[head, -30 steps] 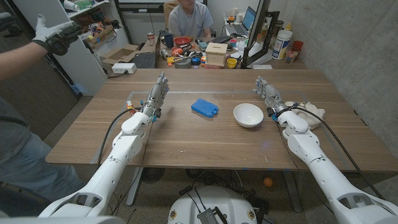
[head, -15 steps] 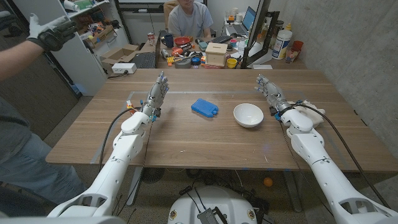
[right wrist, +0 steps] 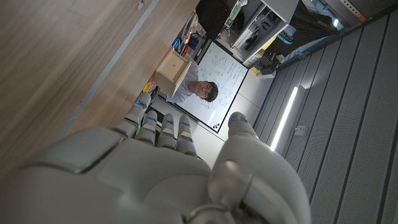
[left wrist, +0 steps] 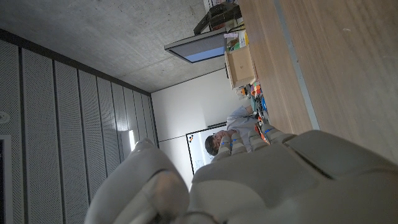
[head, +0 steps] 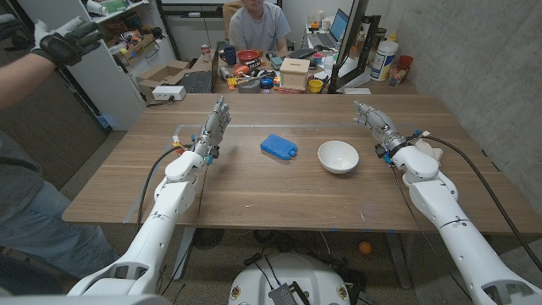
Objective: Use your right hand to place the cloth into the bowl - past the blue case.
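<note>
A white bowl (head: pixel 338 157) stands on the wooden table (head: pixel 254 191), right of centre. The blue case (head: pixel 278 146) lies to its left, near the middle. A crumpled cream cloth (head: pixel 432 146) sits near the table's right edge, partly hidden behind my right wrist. My right hand (head: pixel 376 125) hovers open, fingers stretched toward the far edge, between the bowl and the cloth and holding nothing. My left hand (head: pixel 213 128) is open too, fingers straight, left of the case. Each wrist view shows the palm side of its own empty hand (right wrist: pixel 155 168) (left wrist: pixel 261 180).
A person (head: pixel 258 25) sits behind the table at a cluttered desk (head: pixel 271 72). At the left edge another person raises a gloved hand (head: pixel 63 41). A concrete wall runs close along the table's right side.
My right arm has swung outward to the right, bringing the wrist in front of the cloth. The left arm has stayed put. The gloved hand at the left rose slightly.
</note>
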You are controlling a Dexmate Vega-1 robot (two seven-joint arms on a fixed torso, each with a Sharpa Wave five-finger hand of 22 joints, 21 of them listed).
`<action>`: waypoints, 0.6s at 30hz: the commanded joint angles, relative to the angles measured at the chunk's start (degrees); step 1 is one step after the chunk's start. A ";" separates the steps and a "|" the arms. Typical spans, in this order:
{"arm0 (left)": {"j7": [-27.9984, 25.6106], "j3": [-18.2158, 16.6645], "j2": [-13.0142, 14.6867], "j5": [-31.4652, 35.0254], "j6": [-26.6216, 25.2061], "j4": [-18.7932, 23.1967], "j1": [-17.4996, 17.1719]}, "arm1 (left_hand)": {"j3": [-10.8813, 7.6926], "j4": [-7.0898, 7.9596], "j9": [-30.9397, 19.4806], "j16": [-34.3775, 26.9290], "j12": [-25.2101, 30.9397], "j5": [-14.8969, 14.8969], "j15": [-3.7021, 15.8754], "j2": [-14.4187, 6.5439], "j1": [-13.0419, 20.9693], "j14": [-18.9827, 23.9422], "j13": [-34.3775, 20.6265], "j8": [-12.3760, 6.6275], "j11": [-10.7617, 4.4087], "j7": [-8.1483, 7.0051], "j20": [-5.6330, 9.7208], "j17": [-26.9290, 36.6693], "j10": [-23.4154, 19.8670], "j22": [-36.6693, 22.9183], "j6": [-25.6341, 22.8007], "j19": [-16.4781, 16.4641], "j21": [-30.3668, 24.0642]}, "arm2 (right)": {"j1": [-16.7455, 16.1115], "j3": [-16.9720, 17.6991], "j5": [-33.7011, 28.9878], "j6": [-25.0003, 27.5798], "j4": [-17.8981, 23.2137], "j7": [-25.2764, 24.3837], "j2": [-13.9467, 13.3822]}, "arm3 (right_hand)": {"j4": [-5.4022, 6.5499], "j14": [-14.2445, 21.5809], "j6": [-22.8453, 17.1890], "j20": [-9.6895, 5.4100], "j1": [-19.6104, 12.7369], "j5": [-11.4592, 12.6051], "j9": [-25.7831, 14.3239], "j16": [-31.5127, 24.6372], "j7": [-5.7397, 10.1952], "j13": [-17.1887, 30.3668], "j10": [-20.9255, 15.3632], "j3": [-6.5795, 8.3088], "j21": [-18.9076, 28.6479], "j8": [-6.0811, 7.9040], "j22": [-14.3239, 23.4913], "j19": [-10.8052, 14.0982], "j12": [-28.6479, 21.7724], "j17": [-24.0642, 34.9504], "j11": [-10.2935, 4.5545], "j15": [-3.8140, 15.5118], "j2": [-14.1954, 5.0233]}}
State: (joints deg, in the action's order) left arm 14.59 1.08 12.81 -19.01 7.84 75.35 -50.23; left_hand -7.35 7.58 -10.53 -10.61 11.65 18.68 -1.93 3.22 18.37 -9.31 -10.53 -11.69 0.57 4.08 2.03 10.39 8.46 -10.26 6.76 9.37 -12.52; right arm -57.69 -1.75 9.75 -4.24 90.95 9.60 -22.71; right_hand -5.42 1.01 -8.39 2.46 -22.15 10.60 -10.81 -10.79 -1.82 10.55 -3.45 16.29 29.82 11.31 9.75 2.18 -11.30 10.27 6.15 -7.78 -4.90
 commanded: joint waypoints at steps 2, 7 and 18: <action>0.56 -0.44 -0.22 1.03 -0.57 -0.11 0.59 | -0.04 -0.41 -0.17 -0.27 0.27 0.50 0.54 -0.08 0.44 -0.11 -0.23 -0.04 -0.25 -0.68 1.37 0.19 0.12 -0.18 0.10 0.66 0.13 | -3.94 1.51 -6.08 1.72 6.93 -3.41 -4.03 | -0.50 -0.61 -0.07 0.00 -0.71 0.08 -0.24 0.22 0.59 0.24 0.63 0.09 -0.43 -0.03 0.16 -0.94 -0.03 0.15 -0.06 0.10 0.01; 0.96 -0.36 -0.20 1.10 -0.84 -0.21 0.79 | 0.01 -0.44 -0.17 -0.25 0.25 0.54 0.56 -0.14 0.48 -0.13 -0.23 -0.02 -0.17 -0.77 1.23 0.19 0.12 -0.18 0.08 0.76 0.18 | -5.12 2.29 -6.66 1.84 7.91 -4.26 -4.52 | -0.67 -0.86 -0.27 -0.02 -0.87 0.09 -0.26 0.25 0.93 0.28 0.31 0.08 -0.83 0.06 0.17 -1.38 -0.25 0.16 -0.34 0.21 0.02; 1.46 -0.01 -0.50 1.46 -0.91 -1.10 1.44 | 0.10 -0.48 -0.18 -0.22 0.16 0.61 0.43 -0.26 0.55 -0.16 -0.23 0.00 -0.36 -0.80 1.16 0.19 0.27 -0.19 -0.02 0.91 0.28 | -7.62 3.65 -8.98 4.52 11.24 -5.37 -6.72 | -0.96 -1.09 -0.75 0.33 -1.17 0.12 -0.29 0.23 1.37 0.32 -0.11 0.07 -1.48 0.24 0.18 -2.05 -0.53 0.17 -0.35 0.28 0.09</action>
State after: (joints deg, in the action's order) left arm 15.38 0.79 12.54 -18.03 7.17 74.84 -49.30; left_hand -7.11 7.34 -10.53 -10.61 11.65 18.98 -1.71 3.22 18.37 -9.09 -10.53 -11.69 0.58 3.56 2.03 10.40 8.46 -10.26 6.65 9.36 -12.28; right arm -62.14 0.24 3.35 -1.80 97.89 5.67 -26.73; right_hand -5.85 0.39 -8.81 2.57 -22.75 10.60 -10.80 -10.58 -0.80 10.76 -3.37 16.30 28.60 11.31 9.74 0.62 -11.30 10.26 5.62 -7.15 -4.92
